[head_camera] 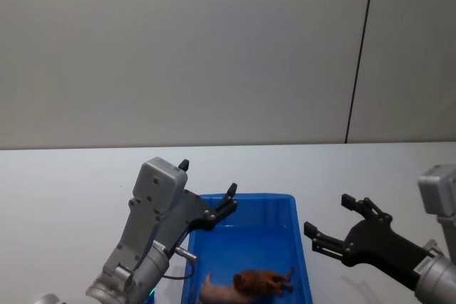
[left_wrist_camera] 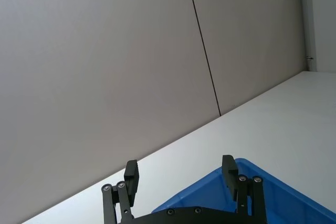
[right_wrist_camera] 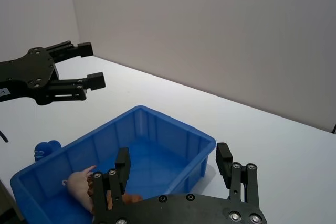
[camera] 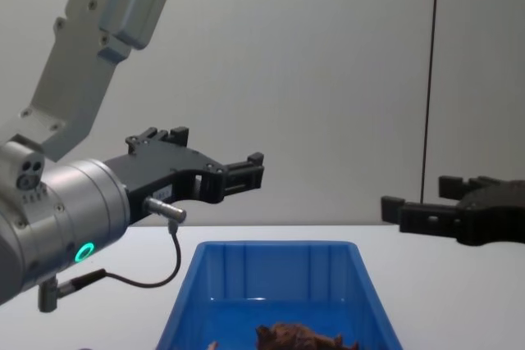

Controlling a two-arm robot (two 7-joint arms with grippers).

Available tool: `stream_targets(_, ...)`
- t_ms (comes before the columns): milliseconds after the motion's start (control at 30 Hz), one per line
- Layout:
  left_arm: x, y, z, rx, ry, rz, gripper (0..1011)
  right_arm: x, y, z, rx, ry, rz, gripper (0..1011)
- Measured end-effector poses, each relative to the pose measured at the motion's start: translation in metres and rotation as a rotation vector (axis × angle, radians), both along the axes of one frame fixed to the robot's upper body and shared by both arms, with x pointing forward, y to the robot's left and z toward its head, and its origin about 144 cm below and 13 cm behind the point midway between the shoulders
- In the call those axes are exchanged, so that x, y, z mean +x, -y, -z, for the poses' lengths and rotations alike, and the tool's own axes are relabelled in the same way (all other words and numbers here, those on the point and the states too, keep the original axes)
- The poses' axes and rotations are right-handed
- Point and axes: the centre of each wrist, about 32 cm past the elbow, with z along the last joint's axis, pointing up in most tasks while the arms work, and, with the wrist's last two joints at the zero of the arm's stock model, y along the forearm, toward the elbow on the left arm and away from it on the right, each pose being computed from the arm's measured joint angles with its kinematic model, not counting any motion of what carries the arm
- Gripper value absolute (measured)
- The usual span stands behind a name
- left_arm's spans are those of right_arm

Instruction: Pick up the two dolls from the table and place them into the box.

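Observation:
The blue box (head_camera: 285, 208) stands on the white table (head_camera: 71, 183) in front of me. Both dolls lie inside it near its front: the shaggy reddish-brown one (head_camera: 262, 281) and the pale pink one (head_camera: 216, 292) to its left. The chest view catches the brown doll (camera: 299, 338) low in the box (camera: 279, 245). My left gripper (head_camera: 208, 178) hangs open and empty above the box's far left corner. To the right of the box my right gripper (head_camera: 328, 213) is open and empty too. The right wrist view looks past that gripper (right_wrist_camera: 173, 158) to the pink doll (right_wrist_camera: 79, 184).
A small blue object (right_wrist_camera: 44, 149) sits on the table just outside the box's left side. A plain grey wall (head_camera: 214, 48) rises behind the table. White tabletop stretches behind the box and to both sides.

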Motion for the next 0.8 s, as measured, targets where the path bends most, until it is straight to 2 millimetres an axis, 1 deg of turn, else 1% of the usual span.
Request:
stream_targets(233,-0.005,-0.003,0.001,0.011,-0.01,-0.032,1001,-0.004,0.007,0.001,0.008,0.005,0.01,1001)
stream_targets(400,-0.012,-0.006,0.003,0.02,-0.029,-0.075,1001,-0.006,0.01,0.001,0.011,0.007,0.015,1001)
stream_targets(533,-0.022,-0.012,0.007,0.026,-0.061,-0.128,1001,-0.007,0.012,0.001,0.014,0.009,0.017,1001)
stream_targets(567,-0.022,-0.012,0.007,0.026,-0.061,-0.128,1001,-0.007,0.012,0.001,0.014,0.009,0.018,1001)
stream_targets(800,-0.039,-0.023,0.019,0.034,-0.131,-0.209,1001,-0.008,0.014,0.001,0.016,0.01,0.02,1001)
